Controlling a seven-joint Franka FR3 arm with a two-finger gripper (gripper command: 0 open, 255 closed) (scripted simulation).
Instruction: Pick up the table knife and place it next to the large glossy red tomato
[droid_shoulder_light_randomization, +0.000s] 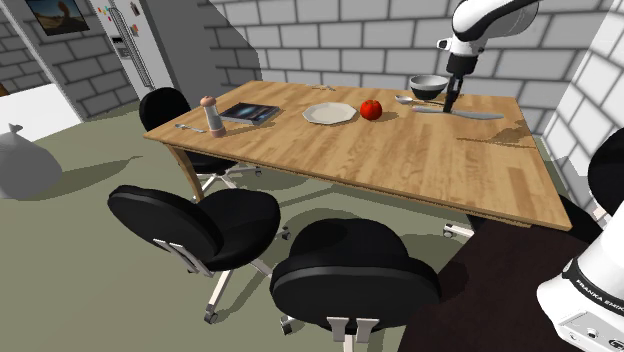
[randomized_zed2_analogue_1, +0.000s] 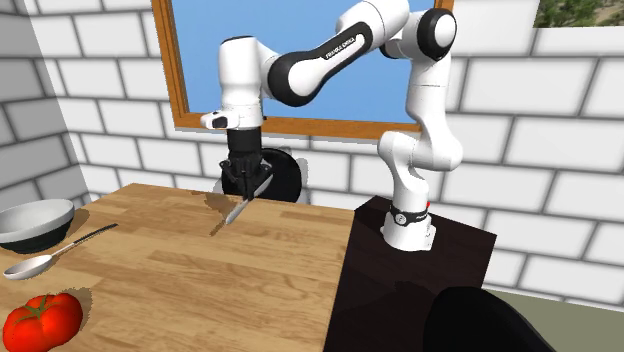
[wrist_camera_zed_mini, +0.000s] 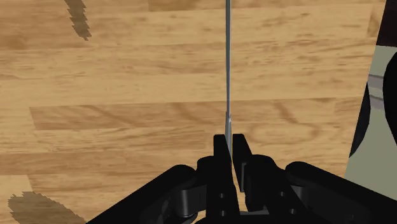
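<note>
My gripper (droid_shoulder_light_randomization: 453, 100) (randomized_zed2_analogue_1: 244, 190) (wrist_camera_zed_mini: 230, 151) is shut on the grey table knife (droid_shoulder_light_randomization: 434, 109) (randomized_zed2_analogue_1: 229, 215) (wrist_camera_zed_mini: 228, 63). The knife hangs a little above the wooden table (droid_shoulder_light_randomization: 400, 165) (randomized_zed2_analogue_1: 220, 280), blade tilted down and pointing away from the fingers. From the wrist view I see it edge-on as a thin line. The glossy red tomato (droid_shoulder_light_randomization: 371, 109) (randomized_zed2_analogue_1: 42, 320) rests on the table toward the shoulder view's left of the gripper, well apart from the knife.
A grey bowl (droid_shoulder_light_randomization: 427, 86) (randomized_zed2_analogue_1: 35, 222) and a spoon (droid_shoulder_light_randomization: 405, 99) (randomized_zed2_analogue_1: 50, 258) lie between the gripper and the tomato. Further along are a white plate (droid_shoulder_light_randomization: 329, 113), a dark book (droid_shoulder_light_randomization: 250, 113) and a grinder (droid_shoulder_light_randomization: 211, 116). Black office chairs (droid_shoulder_light_randomization: 355, 270) line the near edge.
</note>
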